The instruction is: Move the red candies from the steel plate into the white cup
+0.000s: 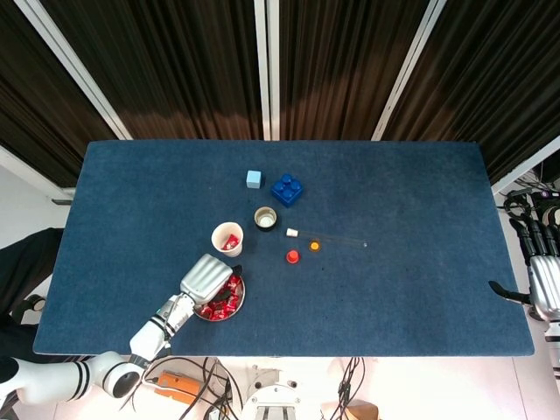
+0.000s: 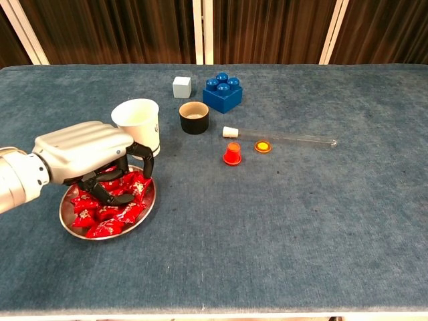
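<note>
left hand (image 2: 87, 155) hangs over the steel plate (image 2: 70, 226), fingers curled down into the red candies (image 2: 110, 207); whether it grips one, i cannot tell. right hand (image 1: 544, 284) rests off the counter (image 1: 420, 271) edge, fingers apart. white cup (image 2: 136, 124) stands just behind the plate.

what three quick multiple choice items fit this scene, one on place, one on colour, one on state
1. Where is the left robot hand?
A. over the plate
B. over the blue brick
C. off the table

2. What colour is the cube?
A. red
B. light blue
C. black

3. What is in the white cup?
A. nothing
B. a red candy
C. the tube

Key: 1 A, fingers reach down into the candies; 2 B, pale beside the brick; 3 B, the head view shows red inside.
</note>
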### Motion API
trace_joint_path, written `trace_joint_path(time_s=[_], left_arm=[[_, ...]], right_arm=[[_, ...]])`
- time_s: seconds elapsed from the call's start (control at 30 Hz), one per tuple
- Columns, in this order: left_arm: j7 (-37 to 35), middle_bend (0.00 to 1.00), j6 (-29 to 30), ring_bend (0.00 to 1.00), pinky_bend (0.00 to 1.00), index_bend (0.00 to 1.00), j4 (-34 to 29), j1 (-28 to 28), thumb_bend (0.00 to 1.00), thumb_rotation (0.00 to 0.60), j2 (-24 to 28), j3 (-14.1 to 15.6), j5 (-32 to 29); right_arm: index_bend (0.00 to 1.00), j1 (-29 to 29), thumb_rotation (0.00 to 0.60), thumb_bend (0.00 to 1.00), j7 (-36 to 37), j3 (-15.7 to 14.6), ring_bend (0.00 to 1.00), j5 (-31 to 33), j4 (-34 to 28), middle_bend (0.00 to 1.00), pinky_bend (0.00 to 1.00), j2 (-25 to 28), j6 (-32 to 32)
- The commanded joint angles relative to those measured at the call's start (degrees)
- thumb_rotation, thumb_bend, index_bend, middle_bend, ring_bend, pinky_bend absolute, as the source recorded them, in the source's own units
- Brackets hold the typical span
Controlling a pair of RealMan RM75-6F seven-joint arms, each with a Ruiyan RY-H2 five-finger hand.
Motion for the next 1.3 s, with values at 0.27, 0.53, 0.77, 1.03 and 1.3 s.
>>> trace_joint_path(time_s=[0.27, 0.53, 0.77, 1.03, 1.3], left_arm=[[-1.66, 0.92, -0.57, 0.93, 0.83, 0.52, 0.66, -0.1, 0.38, 0.6, -0.26, -0.05, -0.23], [-4.01, 0.93, 0.79, 0.93, 0.83, 0.55, -0.96, 0.41, 0.39, 0.6, 0.92, -0.38, 0.49], [-6.87, 0.93, 5.97, 0.93, 0.83, 0.55, -7.16, 1.79, 0.39, 0.6, 5.7, -2.37, 2.48], [-8.83, 0.93, 6.89, 0.93, 0.83, 0.55, -9.69, 0.05, 0.39, 0.6, 7.99, -8.23, -0.02], [-6.98, 0.93, 2.86, 0.93, 0.83, 0.55, -7.7, -3.32, 0.38, 0.6, 7.11, -11.63, -6.2]], right_arm=[[0.0, -0.34, 0.6, 0.26, 0.32, -0.16, 0.0, 0.09, 0.16, 0.03, 0.07, -0.02, 0.21], [0.0, -0.29, 0.6, 0.26, 0.58, -0.17, 0.0, 0.04, 0.47, 0.03, 0.07, -0.21, 0.07], [0.0, -0.34, 0.6, 0.26, 1.03, -0.13, 0.0, -0.07, 0.87, 0.03, 0.08, -0.35, 0.2], [0.0, -0.69, 0.6, 0.26, 1.93, -0.34, 0.0, -0.07, 1.69, 0.03, 0.08, -0.63, 0.33], [0.0, -1.18, 0.6, 0.26, 2.92, -0.45, 0.0, -0.07, 2.57, 0.03, 0.08, -0.69, 0.73]])
